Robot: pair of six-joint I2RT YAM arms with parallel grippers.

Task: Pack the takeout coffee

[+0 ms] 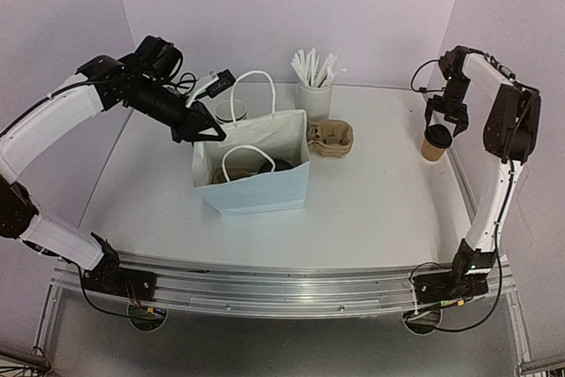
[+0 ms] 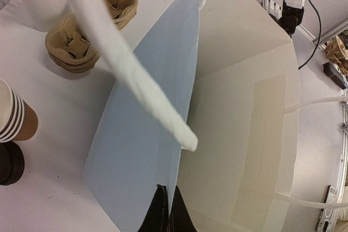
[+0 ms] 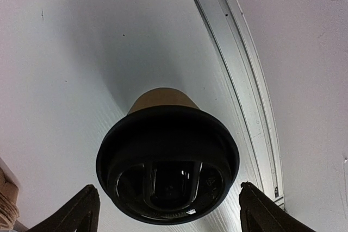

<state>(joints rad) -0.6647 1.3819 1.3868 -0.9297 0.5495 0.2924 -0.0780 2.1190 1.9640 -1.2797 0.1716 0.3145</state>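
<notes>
A brown kraft cup with a black lid (image 1: 433,141) stands upright at the table's right edge. My right gripper (image 1: 448,121) hovers just above it, open; in the right wrist view the lid (image 3: 167,161) fills the gap between my spread fingers (image 3: 81,210) and I do not see them touch it. My left gripper (image 1: 201,134) is shut on the left rim of the pale blue paper bag (image 1: 252,174); the left wrist view shows the jaws pinching the bag wall (image 2: 141,134). A stack of lidless brown cups (image 2: 13,115) and black lids (image 2: 10,161) stand behind the bag.
Brown pulp cup carriers (image 1: 330,137) lie right of the bag, with a white holder of white sticks (image 1: 314,94) behind them. The bag's white handles (image 2: 125,69) stand up. Dark shapes (image 1: 269,165) show inside the bag; I cannot tell what they are.
</notes>
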